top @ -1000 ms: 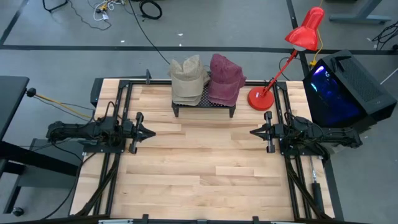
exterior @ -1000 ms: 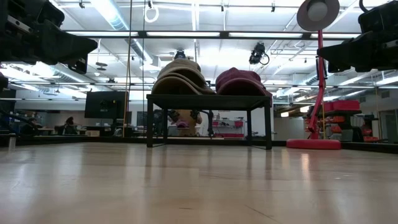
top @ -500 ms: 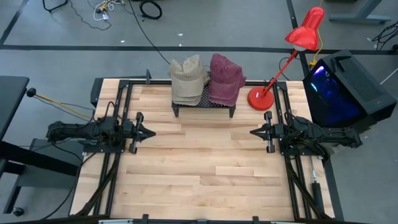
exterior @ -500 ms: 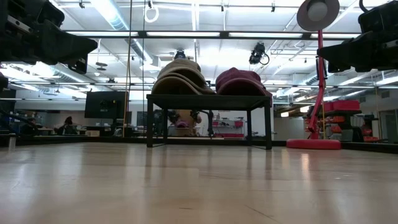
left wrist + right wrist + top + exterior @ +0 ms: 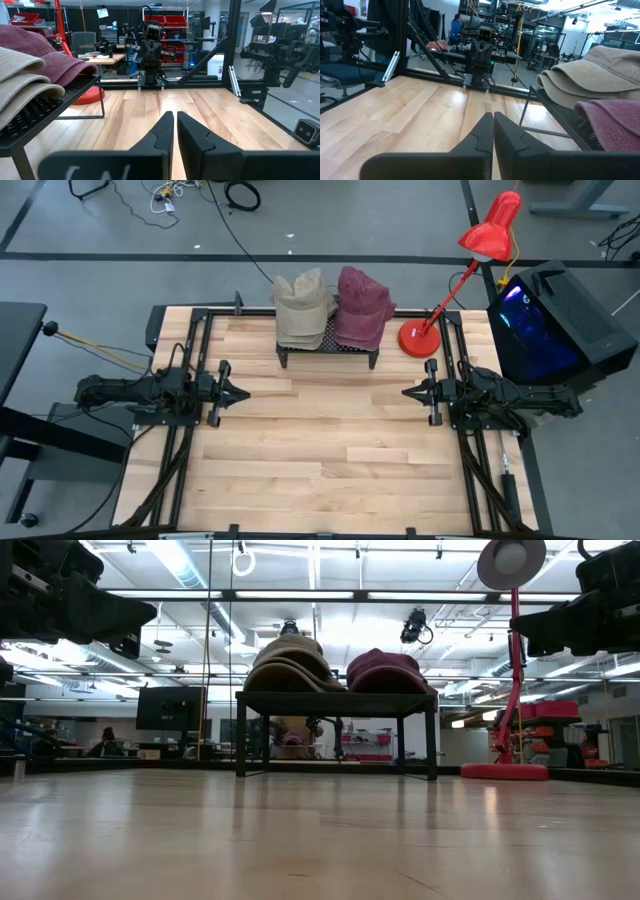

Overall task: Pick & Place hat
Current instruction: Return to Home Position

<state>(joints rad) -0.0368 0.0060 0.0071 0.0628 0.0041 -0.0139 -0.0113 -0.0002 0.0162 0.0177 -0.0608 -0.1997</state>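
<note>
Two stacks of hats rest on a low black rack (image 5: 329,351) at the table's far edge: beige caps (image 5: 303,308) (image 5: 290,665) on its left half, maroon caps (image 5: 361,306) (image 5: 388,670) on its right half. My left gripper (image 5: 241,393) (image 5: 175,120) is shut and level at the table's left side, pointing toward the middle. My right gripper (image 5: 408,392) (image 5: 493,120) is shut and level at the right side, facing it. Neither touches anything.
A red desk lamp (image 5: 472,265) stands with its base (image 5: 419,338) at the far right of the table, next to the rack. A black box with a blue light (image 5: 545,320) sits beyond the right edge. Bare wood (image 5: 320,440) spans between the arms.
</note>
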